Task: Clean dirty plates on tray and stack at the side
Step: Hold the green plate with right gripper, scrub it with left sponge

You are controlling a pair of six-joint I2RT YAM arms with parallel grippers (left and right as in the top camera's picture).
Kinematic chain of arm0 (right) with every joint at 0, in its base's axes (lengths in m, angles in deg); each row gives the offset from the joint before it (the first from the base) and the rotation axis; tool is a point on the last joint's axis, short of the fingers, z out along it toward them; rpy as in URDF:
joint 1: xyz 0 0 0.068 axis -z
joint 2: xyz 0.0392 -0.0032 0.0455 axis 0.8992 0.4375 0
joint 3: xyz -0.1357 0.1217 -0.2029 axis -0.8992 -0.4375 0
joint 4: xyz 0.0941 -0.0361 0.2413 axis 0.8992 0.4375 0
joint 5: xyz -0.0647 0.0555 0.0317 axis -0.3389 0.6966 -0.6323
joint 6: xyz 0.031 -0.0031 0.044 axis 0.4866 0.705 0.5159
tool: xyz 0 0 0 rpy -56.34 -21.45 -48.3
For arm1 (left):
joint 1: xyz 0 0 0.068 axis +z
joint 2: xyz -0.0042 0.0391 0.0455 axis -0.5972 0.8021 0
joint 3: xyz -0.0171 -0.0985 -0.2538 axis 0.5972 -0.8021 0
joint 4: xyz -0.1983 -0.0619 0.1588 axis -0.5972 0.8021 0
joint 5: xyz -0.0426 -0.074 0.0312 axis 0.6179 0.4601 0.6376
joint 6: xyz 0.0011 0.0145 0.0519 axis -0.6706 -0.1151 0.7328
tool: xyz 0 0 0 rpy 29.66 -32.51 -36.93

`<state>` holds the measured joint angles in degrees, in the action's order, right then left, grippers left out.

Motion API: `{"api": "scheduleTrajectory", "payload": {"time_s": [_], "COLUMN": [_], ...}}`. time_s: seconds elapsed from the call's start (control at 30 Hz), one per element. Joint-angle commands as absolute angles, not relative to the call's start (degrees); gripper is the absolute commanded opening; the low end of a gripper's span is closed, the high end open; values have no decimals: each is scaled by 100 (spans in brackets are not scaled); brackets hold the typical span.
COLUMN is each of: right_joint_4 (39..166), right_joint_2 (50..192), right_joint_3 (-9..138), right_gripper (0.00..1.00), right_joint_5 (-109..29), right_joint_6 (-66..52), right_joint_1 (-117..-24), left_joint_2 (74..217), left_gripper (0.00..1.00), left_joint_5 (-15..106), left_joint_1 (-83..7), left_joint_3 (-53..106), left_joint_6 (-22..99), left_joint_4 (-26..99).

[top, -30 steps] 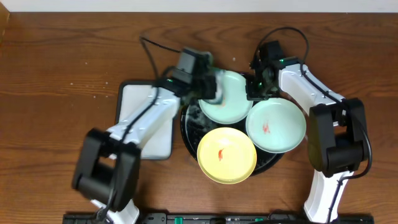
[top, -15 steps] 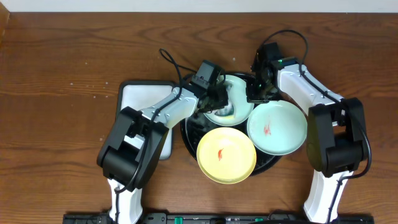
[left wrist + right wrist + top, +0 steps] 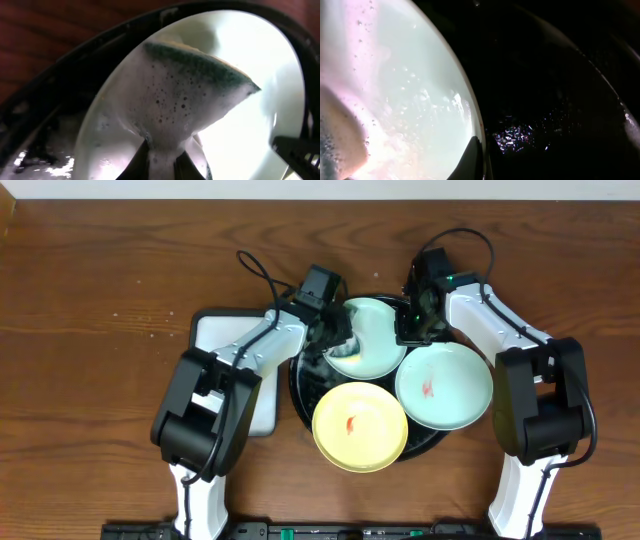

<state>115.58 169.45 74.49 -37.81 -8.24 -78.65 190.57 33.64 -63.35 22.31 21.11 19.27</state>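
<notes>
The black tray [image 3: 301,383] holds three plates. On the upper mint-green plate [image 3: 372,330] rests my left gripper [image 3: 337,338], shut on a foamy sponge [image 3: 190,90] with a green scouring face that is pressed onto the plate's wet inside [image 3: 260,60]. At that plate's right rim [image 3: 465,100] my right gripper [image 3: 409,330] is shut, its thin fingers [image 3: 472,157] pinching the edge. The second mint-green plate [image 3: 444,384] and the yellow plate [image 3: 360,428] each show a red smear at the centre.
A white rectangular tray [image 3: 232,350] with a dark rim lies left of the black tray, partly under my left arm. Foamy water glistens on the tray floor [image 3: 520,136]. Brown wooden table [image 3: 90,330] surrounds everything.
My left gripper has swept the sponge from the plate's upper left edge across its inside and back a little to the left. The right gripper has stayed on the rim.
</notes>
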Motion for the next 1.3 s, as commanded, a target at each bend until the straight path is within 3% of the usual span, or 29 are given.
{"api": "scheduleTrajectory", "payload": {"time_s": [0.0,0.3,0.5,0.73,0.87,1.27], "right_joint_4": [11584,11617,11625,11628,11625,11691], "right_joint_2": [16959,16959,16959,16959,16959,16959], "right_joint_3": [7453,7453,7453,7453,7453,7453], "right_gripper": [1,1,1,1,1,1], "right_joint_5": [-3940,-3940,-3940,-3940,-3943,-3945], "right_joint_6": [-798,-798,-798,-798,-798,-820], "right_joint_1": [-7873,-7873,-7873,-7873,-7873,-7873], "left_joint_2": [19380,19492,19492,19479,19468,19643], "left_gripper": [8,7,7,8,8,8], "left_joint_5": [2850,3058,2856,1622,1532,2725], "left_joint_1": [-6660,-7478,-6984,-6271,-6219,-6945], "left_joint_3": [2264,2266,2266,2332,2520,2568], "left_joint_6": [1890,1722,1978,3261,3641,2199], "left_joint_4": [1741,1427,1787,2572,2742,1713]}}
